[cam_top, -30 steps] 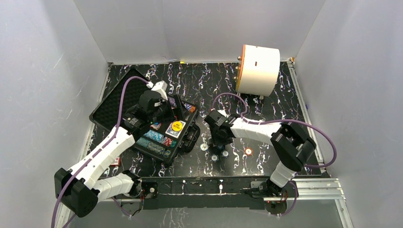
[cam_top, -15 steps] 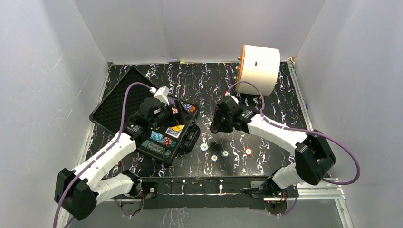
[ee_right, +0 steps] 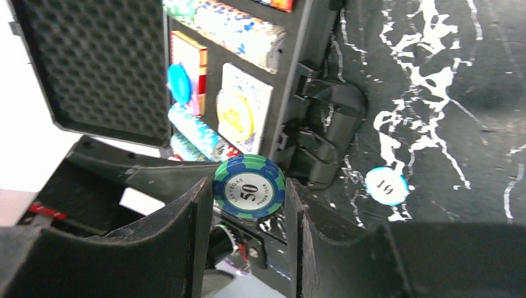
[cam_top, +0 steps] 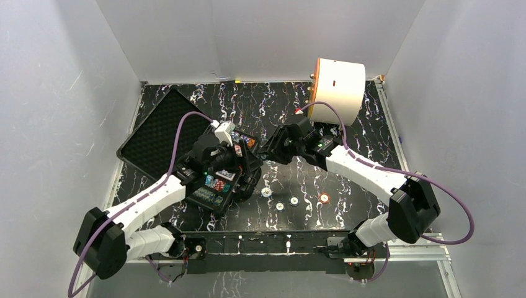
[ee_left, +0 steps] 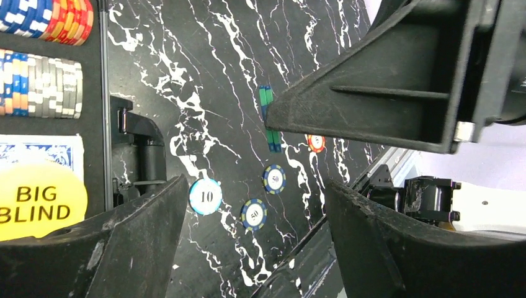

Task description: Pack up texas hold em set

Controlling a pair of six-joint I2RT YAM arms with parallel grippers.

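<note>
The black case (cam_top: 146,138) lies open at the left, its foam lid (ee_right: 99,68) flat and its tray holding rows of chips (ee_left: 43,84), a blue deck and a yellow Big Blind button (ee_left: 37,202). My right gripper (cam_top: 271,152) (ee_right: 248,184) hangs beside the tray's right edge, shut on green-and-blue 50 chips (ee_right: 249,192) (ee_left: 268,118). My left gripper (cam_top: 245,162) (ee_left: 255,186) is open and empty, just left of the right one, above the latches. On the table lie a light-blue 10 chip (ee_left: 205,196), two blue 50 chips (ee_left: 274,179) and an orange chip (cam_top: 324,198).
A large white cylinder with an orange face (cam_top: 338,90) stands at the back right. White walls close in the table on three sides. A metal rail (cam_top: 310,242) runs along the near edge by the arm bases.
My right gripper has risen from the loose chips with green chips in it and swung up-left toward the case. My left gripper has moved right off the tray and narrowed a little.
</note>
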